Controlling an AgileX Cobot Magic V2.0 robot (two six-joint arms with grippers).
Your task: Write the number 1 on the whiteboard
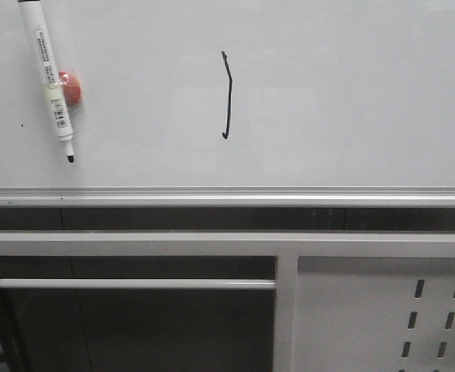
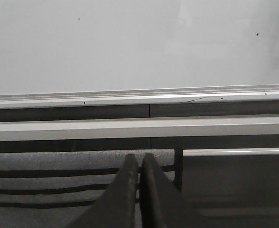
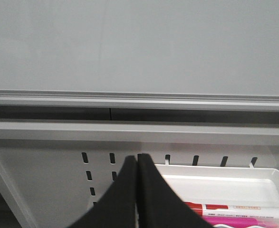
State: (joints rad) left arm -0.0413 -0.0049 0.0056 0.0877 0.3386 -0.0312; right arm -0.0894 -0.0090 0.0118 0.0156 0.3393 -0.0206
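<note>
My left claw [image 2: 139, 190] has its fingers pressed together on nothing, low before the rail below the board. My right claw [image 3: 138, 194] is likewise closed and empty, over the slotted white panel [image 3: 49, 185] just beside a white tray [image 3: 272, 183] that holds spare markers [image 3: 239, 209]. Neither claw shows in the front view.

Outward, the whiteboard [image 1: 351, 93] carries the number 1 [image 1: 227, 94], a thin black stroke near its middle, slightly bent, hooked at the foot. A black marker [image 1: 49, 77] lies uncapped against the board at the upper left, well apart from the stroke, overlapping a small red piece [image 1: 72, 87].

Judgement: the writing step appears complete and both arms stand withdrawn. What remains, if anything, is holding clear of the board so as not to smear the stroke.
</note>
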